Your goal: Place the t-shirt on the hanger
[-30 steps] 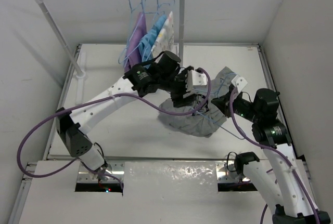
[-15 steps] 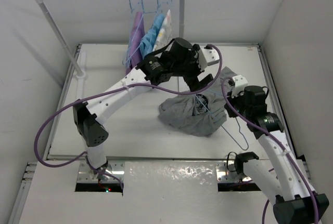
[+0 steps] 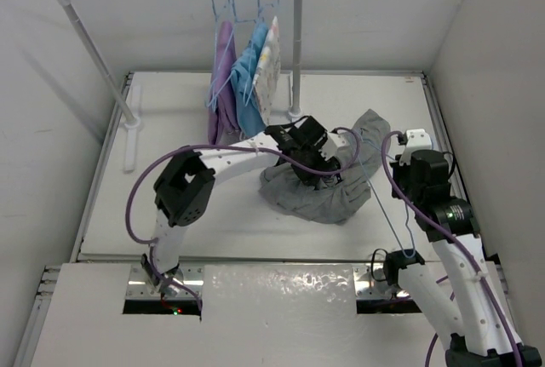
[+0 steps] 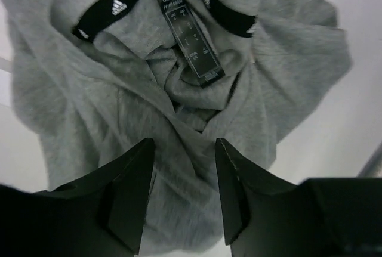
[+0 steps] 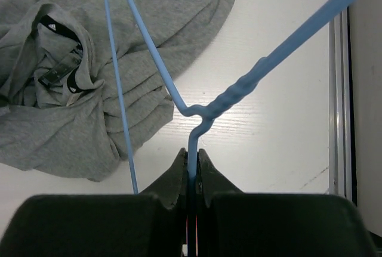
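Note:
The grey t-shirt (image 3: 319,192) lies crumpled on the white table, right of centre. In the left wrist view its black collar band and label (image 4: 191,42) face up. My left gripper (image 3: 312,171) hangs low over the shirt with its jaws open and empty (image 4: 184,145), just below the collar folds. My right gripper (image 3: 405,181) is shut (image 5: 192,157) on the light-blue wire hanger (image 5: 209,108) just under its twisted neck. The hanger's triangle slants over the shirt's right edge (image 5: 59,120), and its wire (image 3: 376,190) runs down toward the near edge.
A white clothes rack (image 3: 296,43) stands at the back with purple, light-blue and floral garments (image 3: 243,69) on blue hangers. The table's raised right rail (image 5: 340,90) runs close beside the right gripper.
My left arm has swung down from above and now sits low over the shirt's collar, open. My right gripper has shifted right with the hanger, pulling it partly off the shirt.

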`<state>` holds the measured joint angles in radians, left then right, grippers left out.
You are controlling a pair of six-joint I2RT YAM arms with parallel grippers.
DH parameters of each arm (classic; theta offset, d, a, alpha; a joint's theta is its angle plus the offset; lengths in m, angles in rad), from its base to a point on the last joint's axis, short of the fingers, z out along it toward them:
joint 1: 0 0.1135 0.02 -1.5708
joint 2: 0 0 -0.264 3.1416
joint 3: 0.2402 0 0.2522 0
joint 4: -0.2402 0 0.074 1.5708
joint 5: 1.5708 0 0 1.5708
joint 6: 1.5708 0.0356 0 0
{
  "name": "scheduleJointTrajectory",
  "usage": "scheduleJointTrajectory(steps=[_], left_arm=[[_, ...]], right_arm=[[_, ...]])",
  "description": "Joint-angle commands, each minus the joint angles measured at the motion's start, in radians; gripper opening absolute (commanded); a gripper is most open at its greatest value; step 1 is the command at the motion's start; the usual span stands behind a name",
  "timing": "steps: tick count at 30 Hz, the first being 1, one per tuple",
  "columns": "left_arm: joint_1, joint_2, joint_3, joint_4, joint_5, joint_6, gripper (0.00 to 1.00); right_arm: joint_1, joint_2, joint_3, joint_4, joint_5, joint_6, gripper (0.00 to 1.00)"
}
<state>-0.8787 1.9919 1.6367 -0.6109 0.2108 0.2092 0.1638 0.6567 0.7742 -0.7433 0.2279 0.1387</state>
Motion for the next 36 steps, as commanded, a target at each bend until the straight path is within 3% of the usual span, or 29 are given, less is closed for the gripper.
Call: scheduleJointTrajectory(steps=[1, 6, 7, 9, 10, 16, 20, 36], left_arm=[[-0.016, 0.031, 0.046, 0.060, -0.042, -0.036, 0.43], [-0.016, 0.084, 0.075, 0.076, -0.056, -0.039, 0.39], [-0.016, 0.090, 0.075, 0.076, -0.060, -0.039, 0.34], [-0.016, 0.090, 0.075, 0.073, -0.092, -0.030, 0.06], [-0.016, 0.079, 0.075, 0.068, -0.114, -0.027, 0.00], [0.044, -0.091, 0.020, 0.052, -0.186, 0.038, 0.00], [0.139, -0.172, 0.008, 0.036, -0.058, 0.045, 0.00], [0.138, -0.189, 0.012, -0.015, 0.078, 0.139, 0.00]], right_arm=[[-0.004, -0.017, 0.017, -0.007, 0.010, 0.013, 0.00], [-0.003, -0.028, 0.011, -0.008, 0.005, -0.005, 0.00], [-0.004, -0.026, 0.011, -0.011, 0.004, -0.007, 0.00], [-0.004, -0.025, 0.011, -0.016, -0.016, -0.016, 0.00], [-0.004, -0.026, 0.017, -0.018, -0.030, -0.022, 0.00], [-0.003, -0.025, 0.103, -0.091, -0.363, -0.091, 0.00], [-0.003, -0.032, 0.109, -0.108, -0.380, -0.094, 0.00], [-0.004, 0.046, 0.025, 0.076, -0.507, -0.103, 0.00]])
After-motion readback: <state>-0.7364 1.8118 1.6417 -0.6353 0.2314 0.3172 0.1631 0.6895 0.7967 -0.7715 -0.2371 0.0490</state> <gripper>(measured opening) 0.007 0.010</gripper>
